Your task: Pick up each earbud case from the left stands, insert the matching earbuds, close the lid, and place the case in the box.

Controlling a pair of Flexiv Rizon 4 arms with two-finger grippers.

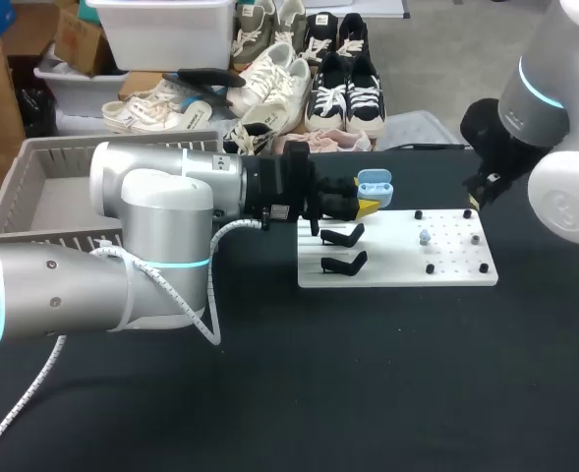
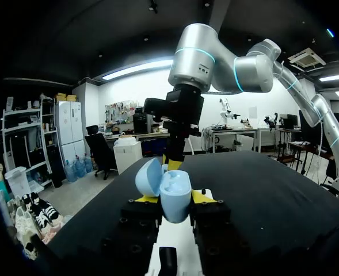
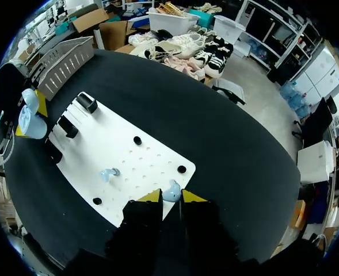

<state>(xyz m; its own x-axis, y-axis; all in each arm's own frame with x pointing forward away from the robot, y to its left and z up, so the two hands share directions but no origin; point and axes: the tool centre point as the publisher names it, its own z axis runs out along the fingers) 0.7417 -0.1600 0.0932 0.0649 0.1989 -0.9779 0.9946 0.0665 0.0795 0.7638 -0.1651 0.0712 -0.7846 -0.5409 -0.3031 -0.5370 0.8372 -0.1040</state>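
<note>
1. Left wrist view: the light blue earbud case [image 2: 175,201] is clamped between the two yellow tips of the left gripper [image 2: 175,198]. One finger is pressed against each side, so a firm grasp is shown.
2. The case's lid [image 2: 148,177] is swung open and leans to one side. The body is held upright with its open inside turned up.
3. In the head view, the held case is seen above the far edge of the white board [image 1: 397,277], near the two black stands [image 1: 343,236] at the board's left end.
4. In the right wrist view, the fingers of the right gripper [image 3: 171,196] are parted by a narrow gap and something is gripped. A light blue earbud [image 3: 170,188] is seen in that gap between the tips, held above the table.
5. A second earbud [image 3: 107,173] lies on the board among the black pegs [image 3: 137,140], well apart from both grippers.
6. A grey box [image 1: 33,187] is set at the table's far left, behind the left arm and well apart from the case.
</note>
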